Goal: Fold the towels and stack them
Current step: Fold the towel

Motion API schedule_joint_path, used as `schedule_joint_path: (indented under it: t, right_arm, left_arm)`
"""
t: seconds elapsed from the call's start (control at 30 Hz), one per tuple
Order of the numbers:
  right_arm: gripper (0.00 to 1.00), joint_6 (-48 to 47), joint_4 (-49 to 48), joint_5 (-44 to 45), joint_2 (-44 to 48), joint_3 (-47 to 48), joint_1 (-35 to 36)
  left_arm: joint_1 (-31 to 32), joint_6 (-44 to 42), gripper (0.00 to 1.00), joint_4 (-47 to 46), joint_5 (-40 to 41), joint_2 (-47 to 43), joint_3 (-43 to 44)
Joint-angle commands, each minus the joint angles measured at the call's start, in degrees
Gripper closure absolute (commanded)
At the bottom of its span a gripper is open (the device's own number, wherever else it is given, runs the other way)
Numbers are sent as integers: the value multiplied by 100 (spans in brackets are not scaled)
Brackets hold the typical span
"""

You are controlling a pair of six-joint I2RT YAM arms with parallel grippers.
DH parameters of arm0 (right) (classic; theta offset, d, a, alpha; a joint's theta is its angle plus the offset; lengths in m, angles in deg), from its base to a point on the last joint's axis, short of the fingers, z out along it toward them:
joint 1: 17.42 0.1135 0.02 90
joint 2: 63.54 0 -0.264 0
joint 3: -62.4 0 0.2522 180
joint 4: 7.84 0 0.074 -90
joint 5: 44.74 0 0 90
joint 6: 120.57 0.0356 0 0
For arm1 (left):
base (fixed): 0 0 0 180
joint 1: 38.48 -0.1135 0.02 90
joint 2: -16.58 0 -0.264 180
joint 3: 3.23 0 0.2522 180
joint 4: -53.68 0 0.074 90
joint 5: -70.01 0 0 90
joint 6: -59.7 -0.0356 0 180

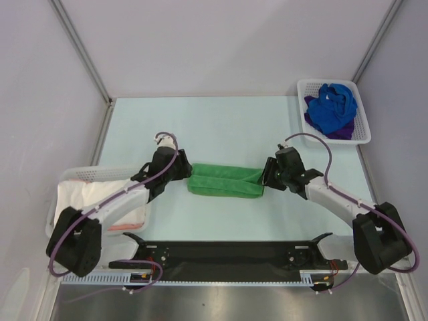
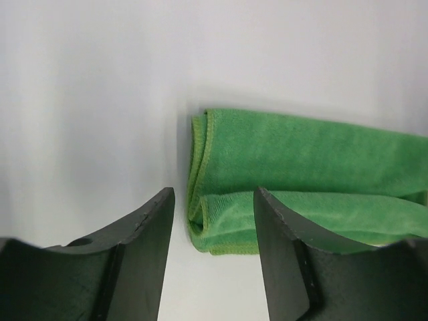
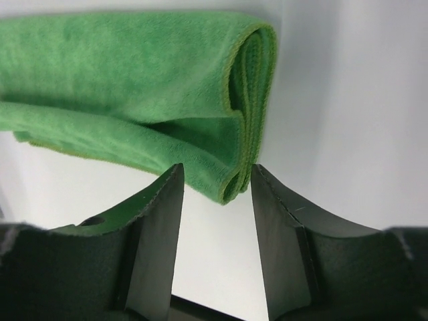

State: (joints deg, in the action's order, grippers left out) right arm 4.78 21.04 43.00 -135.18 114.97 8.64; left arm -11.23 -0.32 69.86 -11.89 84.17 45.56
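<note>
A green towel (image 1: 225, 180) lies folded into a long narrow strip across the middle of the table. My left gripper (image 1: 185, 175) stands open at its left end, and in the left wrist view the towel's folded corner (image 2: 221, 227) lies just past the fingertips, free of them. My right gripper (image 1: 266, 175) is open at the right end; the towel's folded edge (image 3: 247, 134) hangs at the gap between the fingertips, held by neither finger. A blue towel (image 1: 334, 107) lies crumpled over a purple one (image 1: 342, 132) in the far-right basket. White and pinkish towels (image 1: 87, 197) fill the left basket.
A white mesh basket (image 1: 364, 120) stands at the back right corner. Another white basket (image 1: 73, 172) sits at the left edge beside the left arm. Grey walls close the table on three sides. A black bar (image 1: 227, 253) runs along the near edge between the arm bases.
</note>
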Motion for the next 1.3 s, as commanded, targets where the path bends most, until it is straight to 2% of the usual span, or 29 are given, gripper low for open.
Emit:
schedule_joint_path:
  t: [0.0,0.07,0.17,0.33,0.4,0.47,0.57,0.73,0.9,1.27]
  right_arm:
    - [51,59,-175,374,-349,328,74]
    - [53,33,-175,454,-517,408,205]
    - [56,33,-193,498,-589,426,338]
    - [68,-11,-193,385,-299,181,470]
    - [73,-29,-132,340,-193,110,513]
    - [73,-37,-97,367,26,-13,558]
    - [69,-64,17,532,185,-31,540]
    - [62,-239,79,682,-69,399,189]
    - [54,-380,62,675,-605,847,-84]
    - [54,-292,-325,349,-1520,1120,-137]
  left_arm:
    - [-9,-53,44,198,307,674,503]
    - [-9,-54,50,85,140,1069,610]
    - [9,-62,56,-91,-220,1186,532]
    - [18,-124,65,-127,-335,748,5]
    - [9,-124,65,-136,-396,528,-214]
    - [9,-150,65,-119,-440,282,-312]
    - [18,-150,60,-110,-336,210,-374]
    - [-79,-150,51,-127,-212,649,179]
    - [-351,-255,52,-92,-387,1676,882]
    - [-580,-247,54,-540,-1169,2425,1260]
